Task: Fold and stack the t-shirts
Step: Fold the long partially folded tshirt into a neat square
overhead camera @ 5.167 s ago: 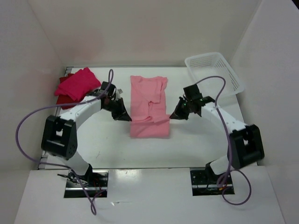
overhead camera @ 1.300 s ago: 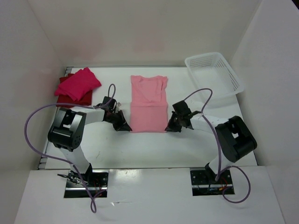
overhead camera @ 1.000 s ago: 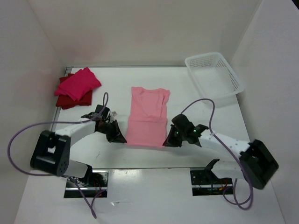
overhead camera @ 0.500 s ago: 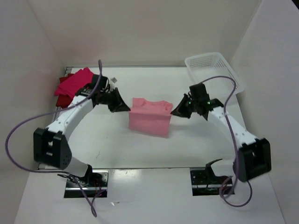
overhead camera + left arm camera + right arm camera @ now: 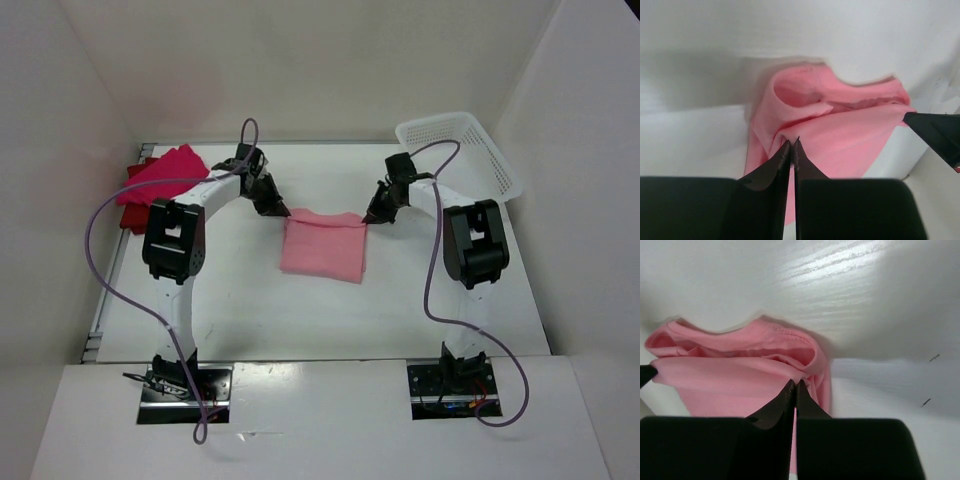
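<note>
The pale pink t-shirt (image 5: 323,248) lies folded over on itself in the middle of the table. My left gripper (image 5: 283,212) is shut on its far left corner; the pinched cloth (image 5: 830,135) shows in the left wrist view. My right gripper (image 5: 369,218) is shut on its far right corner, with the shirt (image 5: 735,380) partly filling the right wrist view. The bright magenta-pink t-shirt (image 5: 160,178) lies folded on the dark red t-shirt (image 5: 132,215) at the far left.
A white lattice basket (image 5: 460,160) stands at the far right corner. White walls close in the table on three sides. Purple cables loop from both arms over the table.
Both grippers pinched the pale pink shirt's near hem, lifted it and carried it toward the far edge, folding the shirt in half. The shirt now lies as a shorter rectangle.
</note>
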Controlling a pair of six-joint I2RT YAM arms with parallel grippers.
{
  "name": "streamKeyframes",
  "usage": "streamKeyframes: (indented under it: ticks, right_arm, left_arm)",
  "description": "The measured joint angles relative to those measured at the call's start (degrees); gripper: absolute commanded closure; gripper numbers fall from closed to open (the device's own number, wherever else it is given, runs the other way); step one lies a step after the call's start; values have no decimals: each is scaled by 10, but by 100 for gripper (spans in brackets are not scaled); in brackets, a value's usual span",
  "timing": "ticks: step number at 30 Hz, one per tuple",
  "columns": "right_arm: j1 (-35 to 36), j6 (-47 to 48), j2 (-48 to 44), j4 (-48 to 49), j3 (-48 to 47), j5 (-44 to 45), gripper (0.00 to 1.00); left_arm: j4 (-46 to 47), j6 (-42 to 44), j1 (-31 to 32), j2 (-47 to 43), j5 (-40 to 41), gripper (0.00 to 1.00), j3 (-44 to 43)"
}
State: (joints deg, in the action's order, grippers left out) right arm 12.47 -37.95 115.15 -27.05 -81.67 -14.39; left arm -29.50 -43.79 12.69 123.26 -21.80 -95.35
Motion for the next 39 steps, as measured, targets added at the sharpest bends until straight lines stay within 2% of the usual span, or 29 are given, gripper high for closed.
streamKeyframes:
  ticks: [1,2,3,4,6,8,12,14,15,17,21,25,31,39]
  right_arm:
    - [0,2,8,0,-7,2,95]
    - [0,3,13,0,-12,3,93]
    - [0,4,14,-1,-17,5,89]
    - [0,5,14,-1,-23,7,80]
    - [-1,4,12,0,-35,12,72]
    - [-2,6,4,1,-42,18,62]
    - [0,10,-47,1,-34,30,56]
    - [5,11,-90,4,-16,37,69]
    - [11,13,-113,8,-3,40,84]
    - [34,14,-144,13,16,42,100]
    - [96,14,-117,24,21,23,100]
    - [128,19,-33,24,1,-7,100]
    - [122,31,70,14,-91,-23,100]
    - [107,34,182,17,-223,-43,100]
  left_arm:
    - [3,0,-1,5,2,82,-8]
    - [6,-1,-2,6,5,71,-14]
    - [9,-2,-4,6,7,67,-17]
    - [11,-2,-6,6,8,63,-23]
    - [21,-2,-11,0,13,55,-30]
    - [21,-1,-17,-16,21,53,-30]
    - [46,-1,-23,-86,24,60,3]
    - [69,-2,-16,-135,17,63,49]
    - [85,-2,-7,-160,12,63,81]
    - [109,-4,23,-196,-2,64,146]
    - [140,-15,76,-188,-32,64,247]
    - [131,-17,85,-174,-39,64,309]
    - [147,-17,85,-180,-40,64,325]
    - [142,-17,87,-207,-41,55,338]
